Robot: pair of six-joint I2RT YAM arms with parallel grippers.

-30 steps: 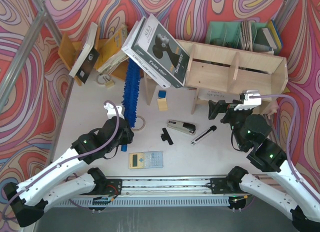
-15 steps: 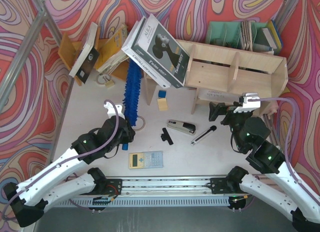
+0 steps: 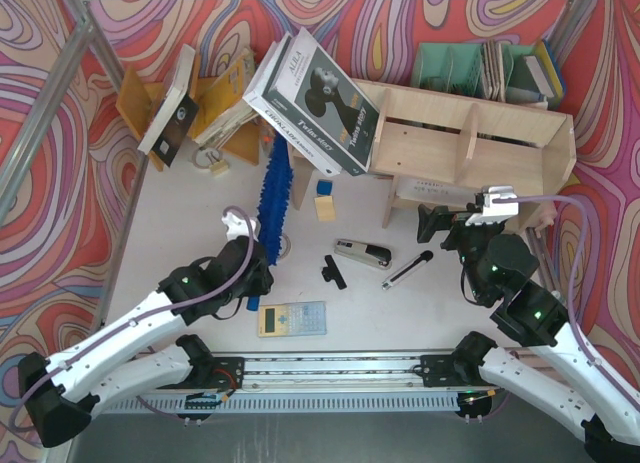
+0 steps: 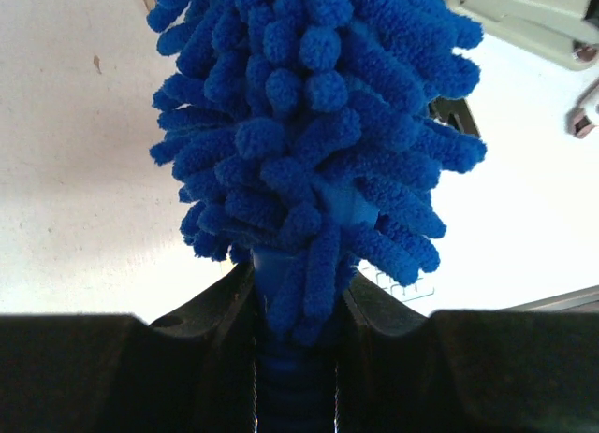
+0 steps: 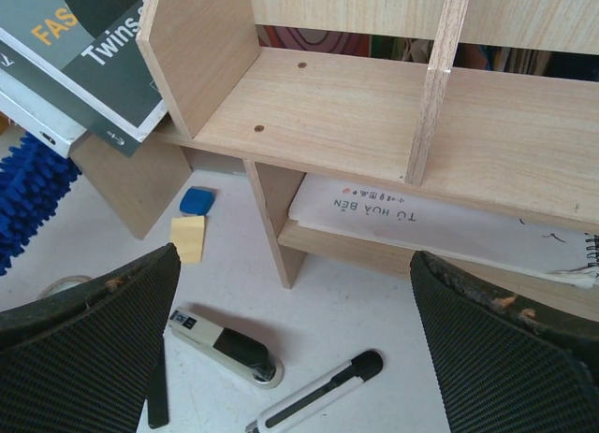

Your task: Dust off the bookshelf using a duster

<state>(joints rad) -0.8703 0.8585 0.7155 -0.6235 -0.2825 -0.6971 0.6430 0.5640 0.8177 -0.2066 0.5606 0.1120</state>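
Observation:
The blue fluffy duster (image 3: 274, 188) points away from me over the table, its tip near the left leg of the pale plywood bookshelf (image 3: 470, 133). My left gripper (image 3: 255, 265) is shut on its short handle. In the left wrist view the handle runs between the jaws of the left gripper (image 4: 295, 302), and the duster (image 4: 314, 106) fills the upper frame. My right gripper (image 3: 450, 223) hovers open and holds nothing in front of the shelf's lower right compartment. The right wrist view shows the right gripper (image 5: 295, 265) facing the bookshelf (image 5: 356, 106), with the duster (image 5: 28, 199) at the left edge.
Large books (image 3: 315, 93) lean on the shelf's left end. A stapler (image 3: 362, 252), a black-and-white cutter (image 3: 407, 269), a black clip (image 3: 335, 271), a calculator (image 3: 292, 318) and small blocks (image 3: 325, 198) lie on the table. An orange book rack (image 3: 150, 103) and a green organiser (image 3: 470, 68) stand at the back.
My left arm has moved slightly nearer, swinging the duster so its tip sits closer to the shelf's left leg. The right gripper has barely shifted.

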